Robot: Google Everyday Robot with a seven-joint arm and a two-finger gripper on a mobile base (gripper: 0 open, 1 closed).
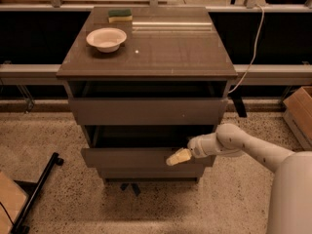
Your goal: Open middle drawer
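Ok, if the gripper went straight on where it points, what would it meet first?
Probably the middle drawer: the gripper sits at its front's top edge, pointing left and down; depth unclear.

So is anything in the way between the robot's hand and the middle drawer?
No, nothing visible. The hand is right at the middle drawer, by the top edge of its front, toward the right. Nothing on the floor in front would block it sliding out; the black stand sits off to the left.

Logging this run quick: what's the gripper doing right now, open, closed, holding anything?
Gripper: at the top edge of the middle drawer, right of centre; open or closed cannot be told.
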